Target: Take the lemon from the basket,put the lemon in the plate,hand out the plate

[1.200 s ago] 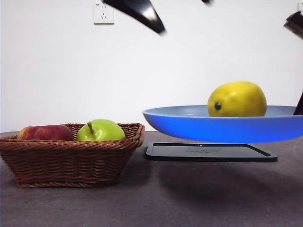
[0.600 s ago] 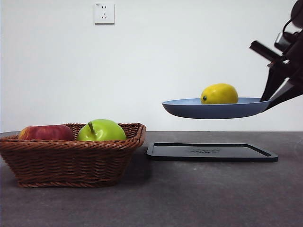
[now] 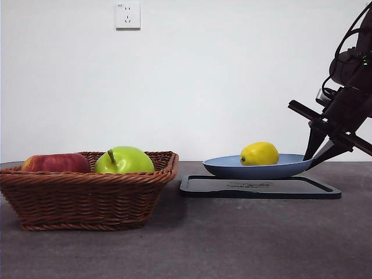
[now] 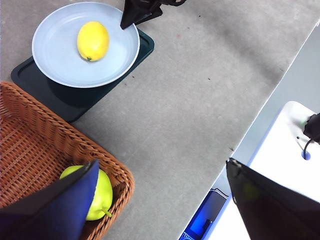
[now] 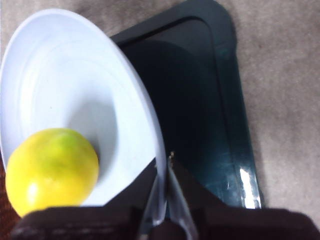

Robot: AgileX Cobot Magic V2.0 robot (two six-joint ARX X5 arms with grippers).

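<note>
The yellow lemon (image 3: 259, 153) lies in the light-blue plate (image 3: 232, 170). My right gripper (image 3: 314, 156) is shut on the plate's right rim and holds it low over the black tray (image 3: 261, 187); whether it touches the tray I cannot tell. The right wrist view shows the gripper (image 5: 162, 170) pinching the plate's rim (image 5: 65, 80), with the lemon (image 5: 50, 172) beside it. My left gripper (image 4: 160, 200) is open and empty, high above the wicker basket (image 4: 30, 145). From there I see the plate (image 4: 60, 70), the lemon (image 4: 93, 40) and the right gripper (image 4: 131, 20).
The basket (image 3: 87, 192) stands at the left and holds a green apple (image 3: 124, 160) and a red apple (image 3: 55, 163). The green apple (image 4: 105, 192) lies in the basket's corner. The table's edge runs near the left gripper.
The plate with the lemon has moved away from the camera and down, from high over the tray to just above it. The right arm has moved down at the right.
</note>
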